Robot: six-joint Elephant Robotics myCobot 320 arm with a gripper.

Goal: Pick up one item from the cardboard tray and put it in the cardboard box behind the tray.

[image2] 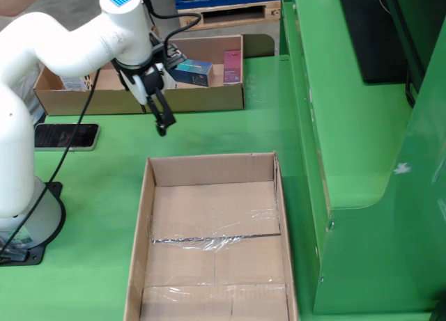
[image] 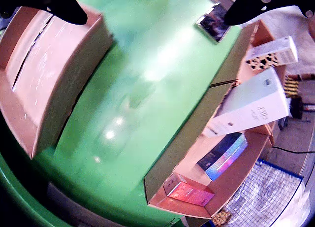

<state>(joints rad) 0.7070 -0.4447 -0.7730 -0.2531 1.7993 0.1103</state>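
Hovering over bare green table (image2: 230, 133) between the containers, my gripper (image2: 155, 106) carries nothing, fingers (image: 59, 5) spread. Beneath and nearer the fixed camera lies the rigid, taped cardboard box (image2: 212, 248). Beyond me sits the shallow cardboard tray (image2: 139, 98) holding glossy, flat-faced cartons. I judge the blue carton (image2: 191, 72) easiest: descend vertically, pinch its long flat sides.

Arm (image2: 49, 42) hides tray (image2: 209, 98) interior; box (image2: 209, 251) cropped at bottom edge.
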